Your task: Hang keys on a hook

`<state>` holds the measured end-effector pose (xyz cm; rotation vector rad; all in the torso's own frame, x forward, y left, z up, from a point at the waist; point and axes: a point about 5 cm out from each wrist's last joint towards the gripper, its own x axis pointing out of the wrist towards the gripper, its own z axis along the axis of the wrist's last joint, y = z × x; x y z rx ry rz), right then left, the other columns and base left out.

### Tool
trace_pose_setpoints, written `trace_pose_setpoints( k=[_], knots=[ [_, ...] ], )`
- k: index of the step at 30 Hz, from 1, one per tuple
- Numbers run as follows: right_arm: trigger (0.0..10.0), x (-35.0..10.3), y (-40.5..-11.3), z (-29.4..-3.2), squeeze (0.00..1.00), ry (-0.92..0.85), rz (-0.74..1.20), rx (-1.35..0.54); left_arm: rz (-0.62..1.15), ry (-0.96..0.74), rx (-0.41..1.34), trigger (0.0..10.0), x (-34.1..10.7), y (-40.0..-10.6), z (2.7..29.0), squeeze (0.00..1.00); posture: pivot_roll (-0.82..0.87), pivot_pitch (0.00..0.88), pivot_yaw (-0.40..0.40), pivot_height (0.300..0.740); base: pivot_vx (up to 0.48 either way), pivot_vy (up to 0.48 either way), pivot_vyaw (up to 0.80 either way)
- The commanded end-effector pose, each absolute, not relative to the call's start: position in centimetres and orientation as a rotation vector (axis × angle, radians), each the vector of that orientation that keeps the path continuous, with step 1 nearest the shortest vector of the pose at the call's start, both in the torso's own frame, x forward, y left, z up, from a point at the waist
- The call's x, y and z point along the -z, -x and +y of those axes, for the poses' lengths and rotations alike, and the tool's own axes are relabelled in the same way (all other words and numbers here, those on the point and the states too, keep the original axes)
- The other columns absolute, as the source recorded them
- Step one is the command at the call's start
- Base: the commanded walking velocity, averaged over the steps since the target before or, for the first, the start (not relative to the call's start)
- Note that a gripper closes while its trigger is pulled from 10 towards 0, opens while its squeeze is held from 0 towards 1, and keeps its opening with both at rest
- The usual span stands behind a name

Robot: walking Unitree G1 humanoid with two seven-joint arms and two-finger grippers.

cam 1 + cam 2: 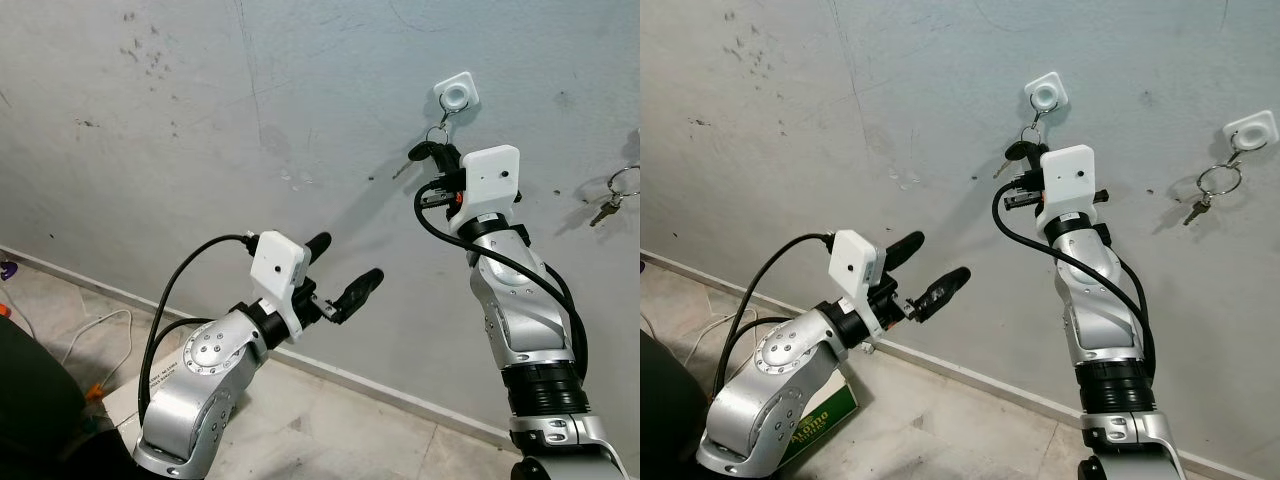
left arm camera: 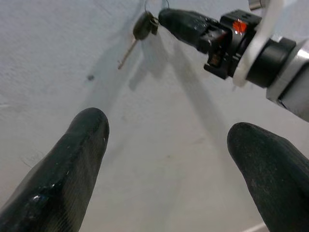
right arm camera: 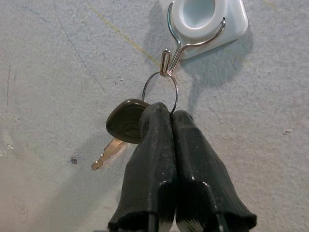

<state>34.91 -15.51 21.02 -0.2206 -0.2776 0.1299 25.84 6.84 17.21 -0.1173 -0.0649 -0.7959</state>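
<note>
A white square hook [image 3: 200,21] with a wire hanger is fixed high on the grey wall [image 1: 200,120]. A thin key ring passes through the wire's lower bend, and a dark-headed key [image 3: 124,124] hangs from the ring. My right gripper [image 3: 165,112] is raised to the hook [image 1: 456,95], shut on the bottom of the ring, with the key beside its fingers. My left gripper [image 1: 349,257] is held lower and to the left, open and empty, pointing at the wall. In the left wrist view the key [image 2: 143,26] hangs by the right gripper's tip.
A second white hook [image 1: 1250,130] further right on the wall carries another ring with keys [image 1: 1205,190]. A skirting board [image 1: 400,400] runs along the wall's foot. On the tiled floor lie a white cable [image 1: 100,325] and a green box [image 1: 820,420].
</note>
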Motion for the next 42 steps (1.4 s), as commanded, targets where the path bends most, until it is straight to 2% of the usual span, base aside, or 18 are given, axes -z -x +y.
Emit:
trace_pose_setpoints(
  k=[1, 11, 12, 13, 30, 42],
  knots=[
    [10.0, -19.4, -34.9, -15.5, 0.04, 0.234, -0.204, -0.135, -0.127, 0.091, 0.765, 10.0, -18.4, -26.1, 7.1, 0.0, 0.01, 0.064, 0.054, 0.74, 0.0, 0.0, 0.0],
    [10.0, -19.6, -35.2, -15.2, 0.03, 0.231, -0.211, -0.142, -0.168, 0.079, 0.723, 10.0, -19.1, -26.4, 7.3, 0.0, 0.01, 0.062, 0.051, 0.74, 0.0, 0.0, 0.0],
    [10.0, -19.6, -35.1, -15.2, 0.06, 0.223, -0.21, -0.146, -0.169, 0.081, 0.722, 10.0, -19.1, -26.4, 7.3, 0.0, 0.01, 0.062, 0.051, 0.74, 0.0, 0.0, 0.0],
    [10.0, -19.7, -35.1, -15.1, 1.0, 0.215, -0.215, -0.152, -0.17, 0.082, 0.721, 10.0, -19.1, -26.4, 7.3, 0.0, 0.01, 0.062, 0.051, 0.74, 0.0, 0.0, 0.0],
    [10.0, -19.8, -34.8, -15.2, 1.0, 0.222, -0.225, -0.161, -0.155, 0.063, 0.68, 10.0, -18.7, -26.7, 7.3, 0.0, 0.0, 0.052, 0.049, 0.74, 0.0, 0.0, 0.0],
    [10.0, -19.7, -32.6, -15.3, 1.0, 0.23, -0.236, -0.175, -0.132, 0.052, 0.663, 10.0, -17.9, -26.2, 7.5, 0.0, 0.0, 0.044, 0.047, 0.74, 0.0, 0.0, 0.0]
  ],
)
